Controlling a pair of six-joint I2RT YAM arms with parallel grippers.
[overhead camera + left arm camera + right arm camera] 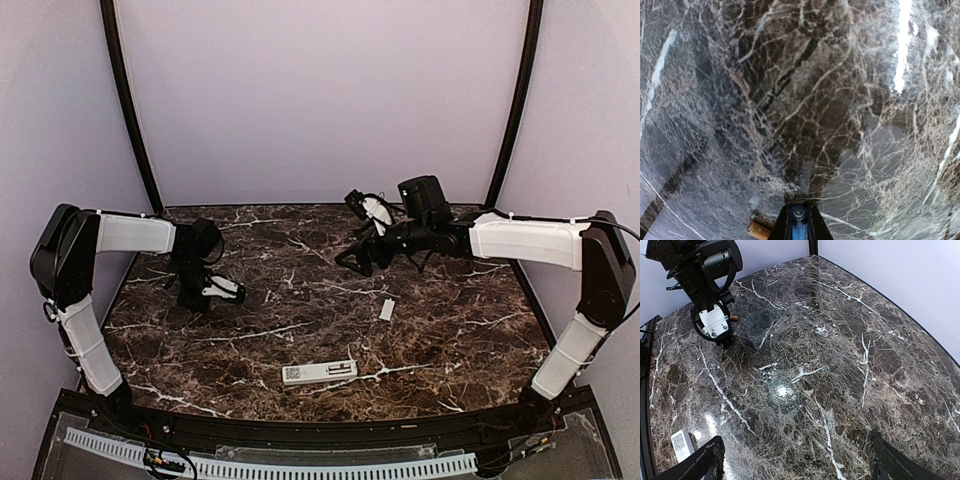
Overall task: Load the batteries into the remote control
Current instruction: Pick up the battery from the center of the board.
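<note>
In the left wrist view my left gripper point(799, 209) is shut on a blue battery point(799, 226), held end-on just above the marble. An orange battery point(758, 230) lies on the table just left of the fingers. In the top view the left gripper point(190, 298) points down at the table's left side, and the batteries are hidden under it. The white remote control point(320, 373) lies near the front middle, label and recess side up; its end shows in the right wrist view point(681, 445). My right gripper point(352, 262) is open and empty above the table's back middle point(792, 440).
A small flat pale cover piece point(387, 310) lies right of centre, between the remote and the right gripper. The dark marble table point(300, 300) is bounded by a black frame and pale walls. The left arm point(705, 270) shows at the top left of the right wrist view.
</note>
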